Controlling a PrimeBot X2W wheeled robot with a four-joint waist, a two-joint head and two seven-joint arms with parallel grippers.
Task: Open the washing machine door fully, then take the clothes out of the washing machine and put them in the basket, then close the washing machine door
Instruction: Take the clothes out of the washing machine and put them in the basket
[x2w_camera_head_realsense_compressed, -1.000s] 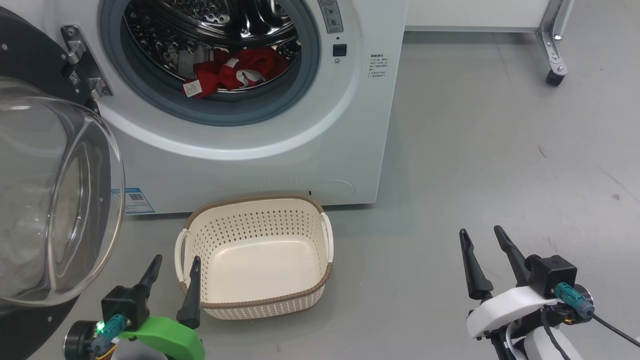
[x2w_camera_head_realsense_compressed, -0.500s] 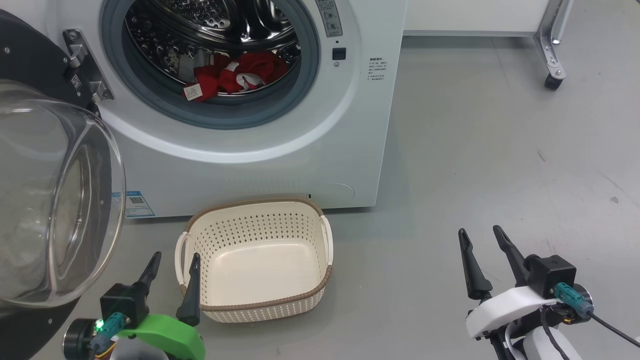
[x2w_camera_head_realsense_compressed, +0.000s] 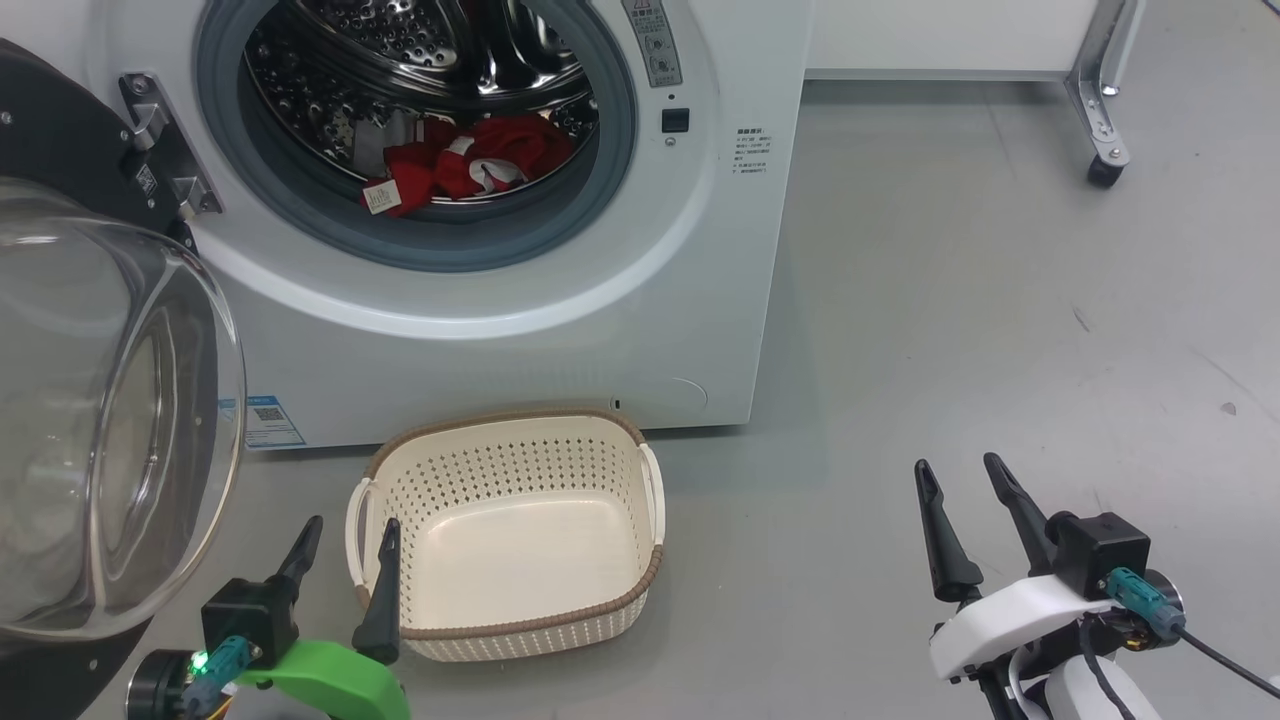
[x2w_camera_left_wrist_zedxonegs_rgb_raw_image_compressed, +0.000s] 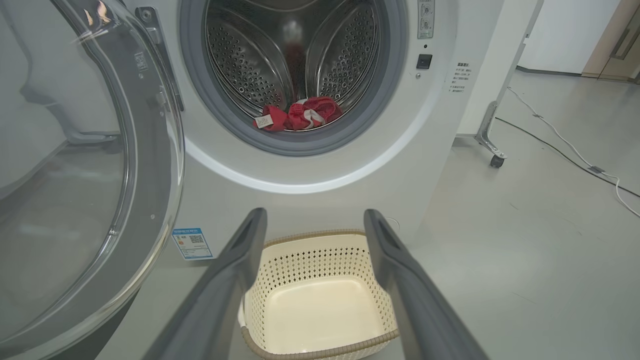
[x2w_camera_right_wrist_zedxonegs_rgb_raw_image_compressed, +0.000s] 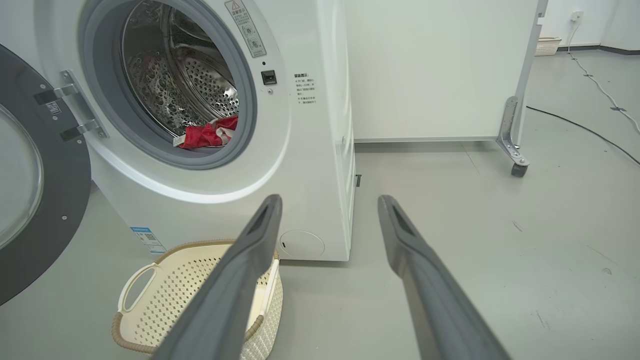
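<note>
The white washing machine (x2w_camera_head_realsense_compressed: 560, 320) fills the upper left, and its door (x2w_camera_head_realsense_compressed: 100, 400) with the bulging glass bowl hangs swung wide open at the left. Red clothes (x2w_camera_head_realsense_compressed: 470, 165) with white trim and a small tag lie at the front of the steel drum, also in the left wrist view (x2w_camera_left_wrist_zedxonegs_rgb_raw_image_compressed: 300, 114) and the right wrist view (x2w_camera_right_wrist_zedxonegs_rgb_raw_image_compressed: 207, 135). The cream basket (x2w_camera_head_realsense_compressed: 505, 530) stands empty on the floor before the machine. My left gripper (x2w_camera_head_realsense_compressed: 345, 535) is open, low beside the basket's left handle. My right gripper (x2w_camera_head_realsense_compressed: 955, 470) is open over bare floor at the lower right.
Grey floor (x2w_camera_head_realsense_compressed: 1000, 300) stretches to the right of the machine. A white panel on a metal leg with a castor (x2w_camera_head_realsense_compressed: 1100, 170) stands at the back right. A cable (x2w_camera_left_wrist_zedxonegs_rgb_raw_image_compressed: 575, 160) runs across the floor far to the right.
The whole head picture has shifted slightly downward, so the camera moved. Both grippers stay open at their places and the clothes lie as before.
</note>
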